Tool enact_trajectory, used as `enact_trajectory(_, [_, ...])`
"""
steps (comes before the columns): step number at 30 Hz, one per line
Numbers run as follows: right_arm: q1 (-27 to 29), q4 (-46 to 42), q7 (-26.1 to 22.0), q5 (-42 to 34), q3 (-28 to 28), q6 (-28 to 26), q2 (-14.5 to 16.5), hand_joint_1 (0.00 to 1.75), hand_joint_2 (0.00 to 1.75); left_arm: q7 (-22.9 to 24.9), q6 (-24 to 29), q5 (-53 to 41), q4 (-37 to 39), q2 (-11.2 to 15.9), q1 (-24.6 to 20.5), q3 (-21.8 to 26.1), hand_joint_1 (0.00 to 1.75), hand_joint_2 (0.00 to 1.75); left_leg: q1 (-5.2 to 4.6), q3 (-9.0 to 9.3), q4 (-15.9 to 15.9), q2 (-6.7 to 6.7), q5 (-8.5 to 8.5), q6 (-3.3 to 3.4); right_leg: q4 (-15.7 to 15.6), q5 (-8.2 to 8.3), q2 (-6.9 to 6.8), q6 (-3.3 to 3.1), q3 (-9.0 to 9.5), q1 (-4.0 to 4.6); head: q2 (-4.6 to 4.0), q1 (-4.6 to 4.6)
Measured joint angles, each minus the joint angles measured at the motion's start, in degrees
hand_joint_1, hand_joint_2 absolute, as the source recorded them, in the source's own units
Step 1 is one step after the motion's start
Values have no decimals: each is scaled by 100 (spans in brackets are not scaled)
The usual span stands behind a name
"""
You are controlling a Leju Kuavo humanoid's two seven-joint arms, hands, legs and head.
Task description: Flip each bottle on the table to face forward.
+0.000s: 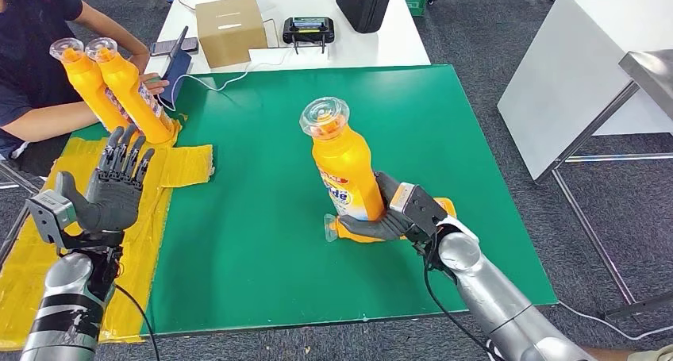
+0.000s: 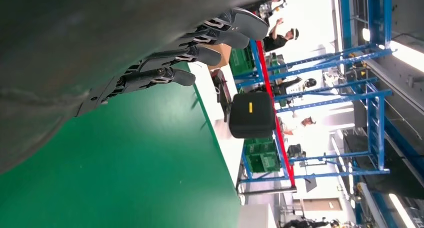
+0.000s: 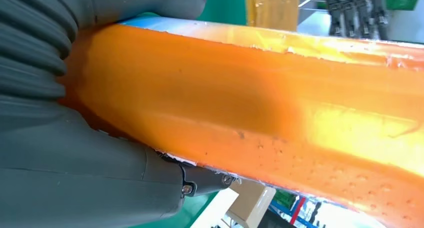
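Note:
An orange bottle (image 1: pixel 345 167) with a clear cap is held upright above the green mat (image 1: pixel 262 242), its label towards me. My right hand (image 1: pixel 397 214) grips its lower body from the right; in the right wrist view the bottle (image 3: pixel 280 118) lies across the hand (image 3: pixel 75 173). A second orange bottle (image 1: pixel 447 208) lies flat behind it, its clear cap poking out at the left. My left hand (image 1: pixel 115 186) is raised over the yellow cloth (image 1: pixel 178 167), fingers (image 2: pixel 200 37) spread and holding nothing. At the far left two more orange bottles (image 1: pixel 119 91) stand upright in front of a person.
A white table behind the mat carries a cardboard box (image 1: pixel 230 28), a controller (image 1: pixel 308 29), a black case (image 1: pixel 363 2) and a dark tablet (image 1: pixel 178 59). Another white table (image 1: pixel 587 67) stands at the right. The mat's near left area is bare.

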Motion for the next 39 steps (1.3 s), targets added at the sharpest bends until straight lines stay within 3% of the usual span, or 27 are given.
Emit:
enact_trajectory(7, [20,64,-16,-52,-146,25,281,175,175,31,-33,123,-50,-60,4,1,0,0,-5,-10,1,-1,-1,1,-2,1,0,1,-10,-6,0,0])
enact_trajectory(10, [42,69,-15,-98,-274,0,552,175,175,163,-62,261,-148,-199,7,-18,0,0,-4,-10,1,0,-1,1,-2,1,2,1,-14,-4,0,-1])
enact_trajectory(14, [-62,151,175,-47,-327,-157,949,175,175,347,56,265,-324,-400,5,-199,0,175,-2,-11,0,1,0,1,-1,1,2,1,-16,1,0,-2])
enact_trajectory(26, [-1161,1592,558,450,-112,-629,2248,175,175,404,266,27,-350,-772,-308,-1092,0,175,-1,-18,1,4,4,0,3,4,3,2,-23,2,0,0])
enact_trajectory(31, [-1478,2243,609,533,150,-638,2622,175,175,300,144,-158,-405,-779,-303,-1479,0,175,-1,-25,1,3,4,0,3,2,3,1,-27,1,0,1])
enact_trajectory(39, [-1732,2746,641,578,351,-608,2823,175,175,210,73,-318,-454,-727,-265,-1761,0,175,-2,-25,1,1,4,0,2,3,3,1,-28,0,0,1])
